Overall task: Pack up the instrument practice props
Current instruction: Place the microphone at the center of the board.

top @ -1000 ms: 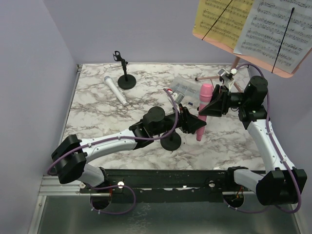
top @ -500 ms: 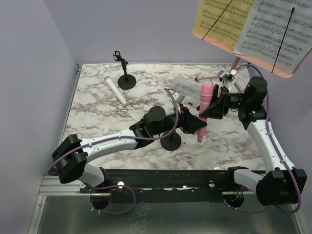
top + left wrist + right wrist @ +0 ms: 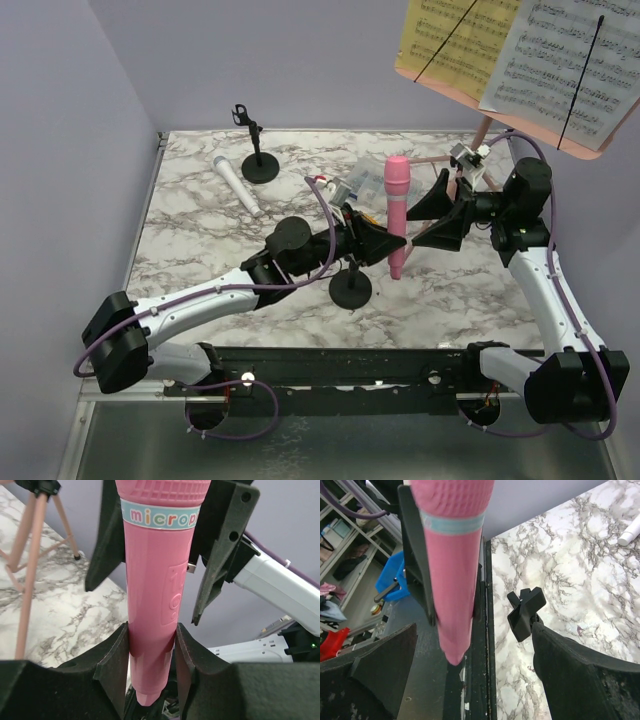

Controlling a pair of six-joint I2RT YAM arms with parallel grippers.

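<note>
Pink mic point(image 3: 397, 215) stands upright above the table point(image 3: 200, 250), clamped near its tail by the left gripper point(image 3: 385, 243). Right gripper point(image 3: 430, 218) is spread wide, flanking the mic without contact. Band point(image 3: 159, 515) reads "microp"; the rest is hidden. Embossed body lettering is illegible.

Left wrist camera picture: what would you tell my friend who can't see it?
A pink microphone stands upright, pinched near its bottom end between the two black fingers of the left tool. Behind it the right tool is open, one finger on each side. At left, the tripod legs of the pink music rack stand on the marble table.
</note>
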